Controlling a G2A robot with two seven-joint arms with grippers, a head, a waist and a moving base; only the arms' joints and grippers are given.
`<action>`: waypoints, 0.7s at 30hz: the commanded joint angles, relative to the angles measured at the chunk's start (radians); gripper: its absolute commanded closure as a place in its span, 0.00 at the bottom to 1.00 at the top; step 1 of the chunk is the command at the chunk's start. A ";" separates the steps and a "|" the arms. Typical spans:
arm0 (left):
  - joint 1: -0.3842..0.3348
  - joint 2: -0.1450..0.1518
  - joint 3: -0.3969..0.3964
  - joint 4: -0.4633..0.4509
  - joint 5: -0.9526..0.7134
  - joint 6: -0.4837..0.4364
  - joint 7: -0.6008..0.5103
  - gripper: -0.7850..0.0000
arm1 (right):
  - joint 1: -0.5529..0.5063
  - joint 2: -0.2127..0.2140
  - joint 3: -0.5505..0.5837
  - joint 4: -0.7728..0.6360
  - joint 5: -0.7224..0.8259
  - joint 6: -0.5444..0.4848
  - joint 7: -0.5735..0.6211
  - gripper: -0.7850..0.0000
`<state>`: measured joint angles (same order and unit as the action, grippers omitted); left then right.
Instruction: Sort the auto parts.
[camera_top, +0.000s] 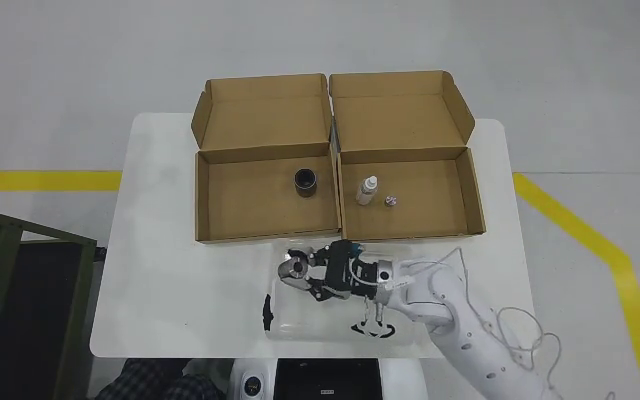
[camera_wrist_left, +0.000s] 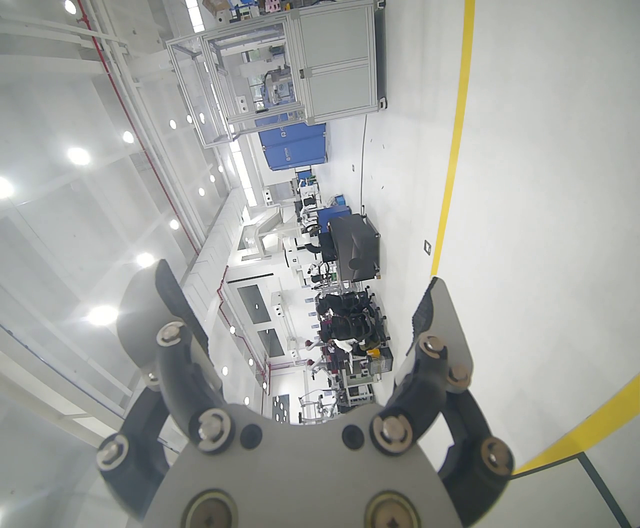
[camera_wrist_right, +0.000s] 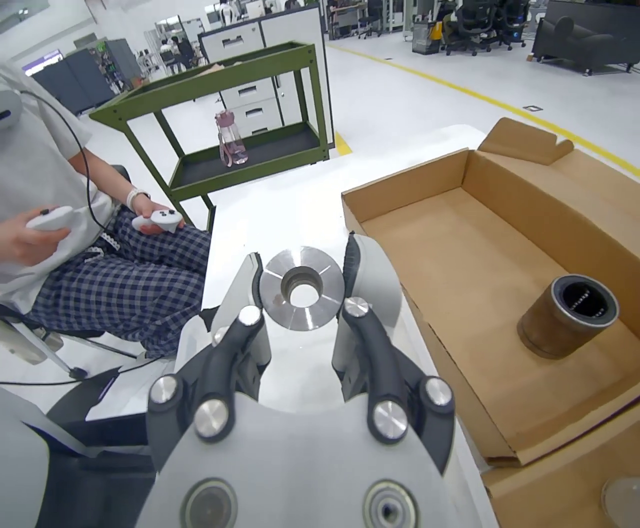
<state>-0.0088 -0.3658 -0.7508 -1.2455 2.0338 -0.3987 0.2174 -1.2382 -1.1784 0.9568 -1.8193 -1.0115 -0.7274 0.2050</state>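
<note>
The left cardboard box (camera_top: 262, 225) and right cardboard box (camera_top: 470, 195) are plain tan-brown, the table (camera_top: 160, 250) white. The metal disc (camera_wrist_right: 302, 295) is shiny silver, the cylinder (camera_wrist_right: 565, 325) dark brown with a black bore, and the small bottle (camera_top: 367, 190) white. A yellow floor stripe (camera_top: 60, 180) runs at the left edge of the top view. An olive-green cart (camera_wrist_right: 210, 77) stands upper left in the right wrist view.

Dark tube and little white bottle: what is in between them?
Two cardboard walls, one from each box, side by side. The dark tube sits in one box, the white bottle in the other box. The top view shows this.
</note>
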 joint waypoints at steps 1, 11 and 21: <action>0.000 0.000 0.000 0.000 0.000 0.000 0.000 0.00 | 0.003 -0.001 0.005 -0.004 0.037 0.016 0.004 1.00; 0.000 0.000 0.000 0.000 0.000 0.000 0.000 0.00 | 0.028 -0.007 0.015 -0.022 0.131 0.107 0.042 1.00; 0.000 0.000 0.000 0.000 0.000 0.000 0.000 0.00 | 0.085 -0.018 0.000 0.006 0.082 0.180 0.074 1.00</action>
<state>-0.0088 -0.3658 -0.7508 -1.2455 2.0338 -0.3987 0.2174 -1.1598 -1.1954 0.9597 -1.8181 -0.9202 -0.5538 0.2749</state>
